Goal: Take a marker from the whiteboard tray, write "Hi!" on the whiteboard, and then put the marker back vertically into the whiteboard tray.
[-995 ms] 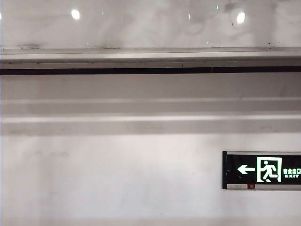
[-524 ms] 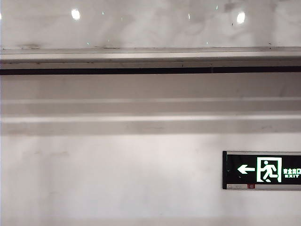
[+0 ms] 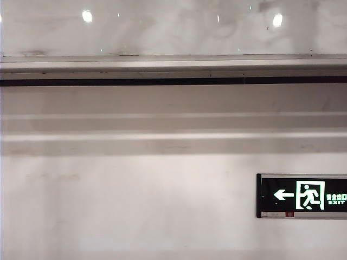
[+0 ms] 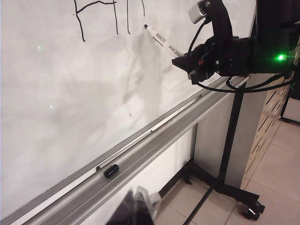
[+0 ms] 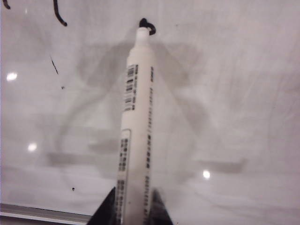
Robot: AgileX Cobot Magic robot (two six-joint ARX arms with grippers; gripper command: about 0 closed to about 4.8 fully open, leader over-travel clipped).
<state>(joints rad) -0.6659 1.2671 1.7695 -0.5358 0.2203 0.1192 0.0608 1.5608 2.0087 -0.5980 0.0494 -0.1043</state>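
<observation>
The marker (image 5: 136, 126), a white stick with barcode print, is clamped between the dark fingers of my right gripper (image 5: 134, 208). Its black tip rests against the whiteboard (image 5: 225, 93) at a small fresh mark. In the left wrist view the same marker (image 4: 161, 38) slants up from the right gripper (image 4: 183, 59) to the whiteboard (image 4: 56, 93), just right of black strokes. Below runs the whiteboard tray (image 4: 154, 145), with a small black cap (image 4: 111, 170) lying in it. My left gripper (image 4: 136, 204) hangs above the tray, jaws together, empty. The exterior view shows whiteboard (image 3: 162, 27) and tray (image 3: 173, 66), with no arm in it.
A black rolling stand with castors (image 4: 225, 187) holds the board over a tiled floor. A green exit sign (image 3: 303, 196) is on the wall under the tray. White wall mouldings (image 3: 173, 135) run below the ledge.
</observation>
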